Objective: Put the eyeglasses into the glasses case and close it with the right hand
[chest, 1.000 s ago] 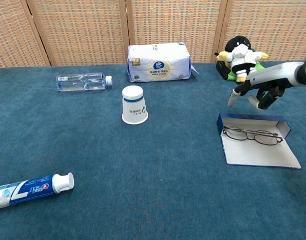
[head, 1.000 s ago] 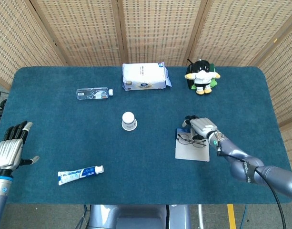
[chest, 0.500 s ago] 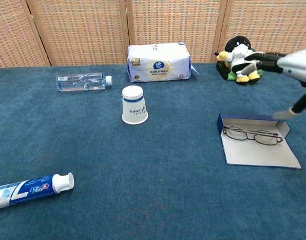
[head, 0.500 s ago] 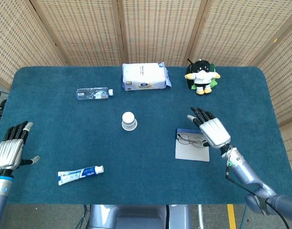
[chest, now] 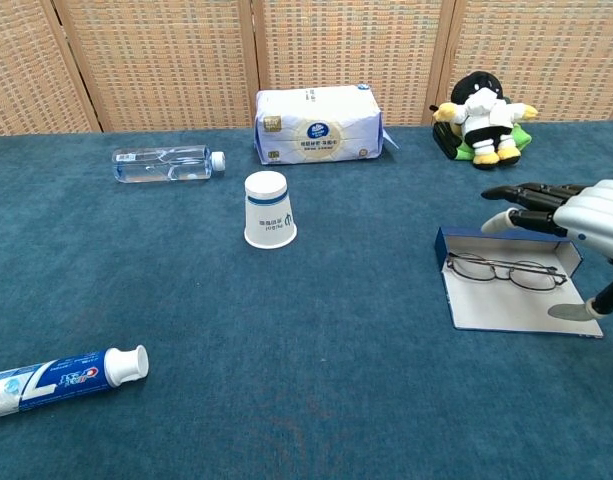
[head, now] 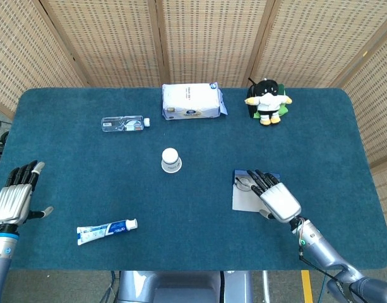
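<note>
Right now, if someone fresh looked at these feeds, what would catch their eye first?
Probably the right hand, fingers spread and holding nothing, hovering over the open glasses case at the table's right, with the eyeglasses lying inside. Next, the plush toy at the far right edge beside the tissue pack, and the upside-down paper cup mid-table.

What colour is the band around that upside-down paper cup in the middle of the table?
Dark blue, on a white paper cup; the chest view shows it best.
</note>
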